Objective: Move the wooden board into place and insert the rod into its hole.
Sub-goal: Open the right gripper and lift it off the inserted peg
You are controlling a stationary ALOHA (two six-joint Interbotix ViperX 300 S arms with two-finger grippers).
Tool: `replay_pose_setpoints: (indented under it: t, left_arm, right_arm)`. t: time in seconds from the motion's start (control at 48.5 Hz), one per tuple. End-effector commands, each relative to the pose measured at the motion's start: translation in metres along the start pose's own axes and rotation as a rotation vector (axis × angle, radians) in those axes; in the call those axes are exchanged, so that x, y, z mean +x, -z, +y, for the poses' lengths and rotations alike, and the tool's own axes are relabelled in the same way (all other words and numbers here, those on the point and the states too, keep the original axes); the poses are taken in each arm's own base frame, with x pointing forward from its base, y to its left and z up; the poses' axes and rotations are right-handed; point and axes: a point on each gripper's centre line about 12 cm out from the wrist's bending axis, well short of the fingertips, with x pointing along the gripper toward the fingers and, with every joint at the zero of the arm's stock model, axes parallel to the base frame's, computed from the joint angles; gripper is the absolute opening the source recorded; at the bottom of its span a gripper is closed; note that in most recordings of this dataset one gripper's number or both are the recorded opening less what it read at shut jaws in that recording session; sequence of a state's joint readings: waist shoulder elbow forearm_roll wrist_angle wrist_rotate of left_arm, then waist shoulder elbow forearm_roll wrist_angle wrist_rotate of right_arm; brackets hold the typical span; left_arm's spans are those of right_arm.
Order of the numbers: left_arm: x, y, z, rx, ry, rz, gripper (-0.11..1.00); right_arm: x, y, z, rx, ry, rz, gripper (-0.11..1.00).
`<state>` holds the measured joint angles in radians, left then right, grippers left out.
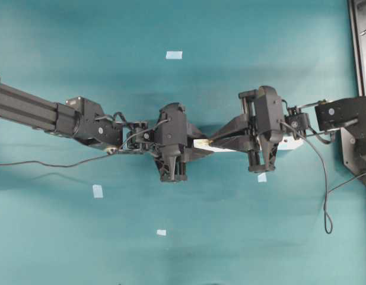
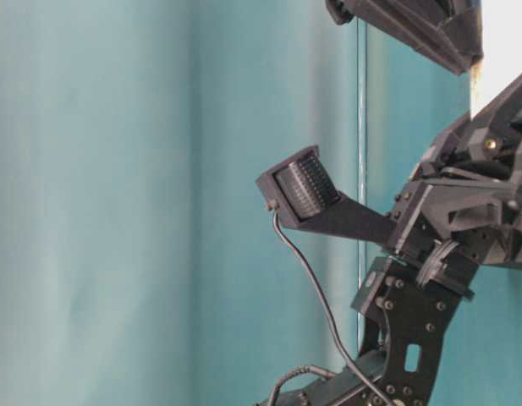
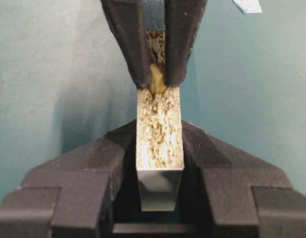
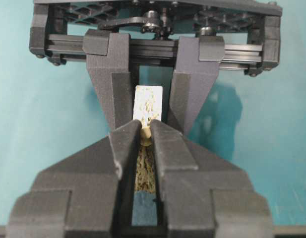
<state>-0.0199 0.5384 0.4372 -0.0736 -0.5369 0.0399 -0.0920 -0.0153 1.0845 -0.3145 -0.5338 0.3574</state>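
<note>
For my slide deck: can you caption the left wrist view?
Left gripper clamps the wooden board edge-up while the right gripper presses the rod onto its speckled edge.

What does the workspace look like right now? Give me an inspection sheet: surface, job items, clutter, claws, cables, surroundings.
Surface: teal cloth-covered table.
Job's things: long white-faced chipboard strip held on edge, speckled edge up; small cream wooden dowel peg sits against that edge. Seating in a hole cannot be told.
Clutter: pale-blue tape squares scattered on the cloth.
Claws: left claw shut on the strip; right claw shut on the peg.
Cables: thin black cable trails left; another loops right.
Surroundings: dark frame along the right edge.
</note>
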Motion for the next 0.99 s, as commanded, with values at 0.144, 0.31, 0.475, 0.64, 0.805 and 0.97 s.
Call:
replay_pose_setpoints:
  t: [0.144,0.31,0.475,0.64,0.805,0.97]
  left_arm:
    - [-0.001,-0.011,-0.001,-0.001,0.004,-0.023,0.21]
    - [-0.001,-0.009,-0.001,-0.001,0.004,-0.006,0.21]
    - [-0.001,-0.008,-0.001,-0.002,0.004,-0.003,0.21]
    - [-0.001,-0.007,-0.001,-0.001,0.004,0.0,0.21]
    - [-0.001,-0.004,-0.001,0.0,0.004,0.009,0.21]
    - [-0.001,-0.003,-0.001,0.001,0.004,0.009,0.21]
  right_arm:
    - [0.002,0.0,0.002,-0.003,0.014,0.059,0.09]
    - [0.002,-0.007,0.003,-0.01,0.016,0.046,0.14]
    - [-0.004,-0.019,0.003,-0.018,0.027,0.027,0.57]
    - [-0.017,-0.033,0.005,-0.032,0.04,-0.002,0.86]
    - [-0.032,-0.045,0.006,-0.04,0.052,-0.033,0.86]
    - [-0.038,-0.045,0.006,-0.04,0.06,-0.028,0.86]
